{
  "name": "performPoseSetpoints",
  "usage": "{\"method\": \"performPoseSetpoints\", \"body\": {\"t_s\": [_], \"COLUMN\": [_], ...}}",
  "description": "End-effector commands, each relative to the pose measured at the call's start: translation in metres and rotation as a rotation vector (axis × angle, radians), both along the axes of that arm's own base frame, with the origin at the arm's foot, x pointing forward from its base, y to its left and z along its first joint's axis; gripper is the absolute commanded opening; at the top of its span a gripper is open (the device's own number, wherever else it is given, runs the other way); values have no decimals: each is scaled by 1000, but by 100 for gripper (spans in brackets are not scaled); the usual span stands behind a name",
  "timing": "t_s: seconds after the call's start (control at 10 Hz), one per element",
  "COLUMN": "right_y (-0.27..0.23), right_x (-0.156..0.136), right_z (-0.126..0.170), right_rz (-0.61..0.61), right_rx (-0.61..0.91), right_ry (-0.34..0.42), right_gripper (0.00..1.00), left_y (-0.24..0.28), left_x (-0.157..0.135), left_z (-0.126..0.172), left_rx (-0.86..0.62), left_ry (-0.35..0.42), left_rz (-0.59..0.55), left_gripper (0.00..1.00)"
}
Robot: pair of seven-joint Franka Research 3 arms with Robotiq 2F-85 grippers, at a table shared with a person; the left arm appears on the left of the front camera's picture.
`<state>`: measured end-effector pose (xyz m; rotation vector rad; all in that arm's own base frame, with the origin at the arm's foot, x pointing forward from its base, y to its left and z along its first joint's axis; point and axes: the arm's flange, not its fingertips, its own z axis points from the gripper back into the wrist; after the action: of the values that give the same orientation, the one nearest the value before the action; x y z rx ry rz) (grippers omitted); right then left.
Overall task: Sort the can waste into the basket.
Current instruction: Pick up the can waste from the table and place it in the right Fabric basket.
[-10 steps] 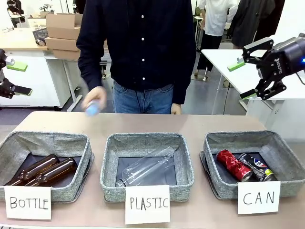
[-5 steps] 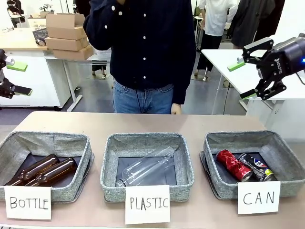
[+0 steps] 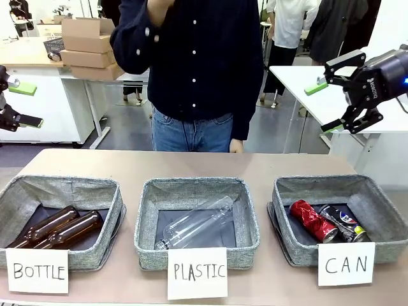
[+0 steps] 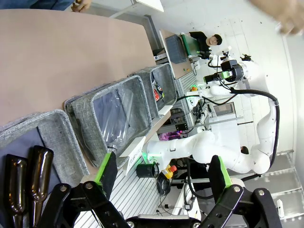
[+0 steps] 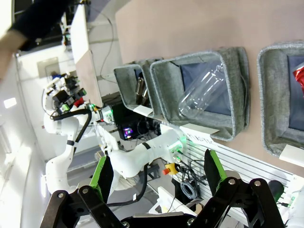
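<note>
While both arms hang raised at the sides, the counter [image 3: 191,162] lies well below each pincer. Below the right pincer [image 3: 326,105], whose jaws stand wide apart holding nothing, sits the basket [image 3: 376,207] signed "CAN". Lower and toward the left pincer [image 3: 27,105], also spread wide and empty, sit the "PLASTIC" basket [image 3: 146,217] with a clear bottle [image 3: 197,223] and the "BOTTLE" basket [image 3: 25,191] with two brown bottles [image 3: 60,227]. Inside the "CAN" basket, well under the right pincer, the red can [image 3: 312,220] lies just beside the dark can [image 3: 343,222].
</note>
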<state>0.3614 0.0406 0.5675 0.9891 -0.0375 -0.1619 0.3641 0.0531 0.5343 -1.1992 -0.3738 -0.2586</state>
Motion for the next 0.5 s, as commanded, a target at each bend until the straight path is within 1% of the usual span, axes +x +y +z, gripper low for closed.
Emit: {"method": "performPoseSetpoints", "body": {"t_s": [0.0,0.4], "right_y": [-1,-1], "right_x": [-2,-2], "right_z": [-2,-2], "right_rz": [9,9], "right_rx": [-11,-11], "right_ry": [-18,-18], "right_gripper": [100,100], "left_y": [-1,-1], "left_x": [1,1], "left_z": [5,5], "left_rx": [-21,-21], "left_ry": [4,4], "left_rz": [7,7], "left_gripper": [100,100]}}
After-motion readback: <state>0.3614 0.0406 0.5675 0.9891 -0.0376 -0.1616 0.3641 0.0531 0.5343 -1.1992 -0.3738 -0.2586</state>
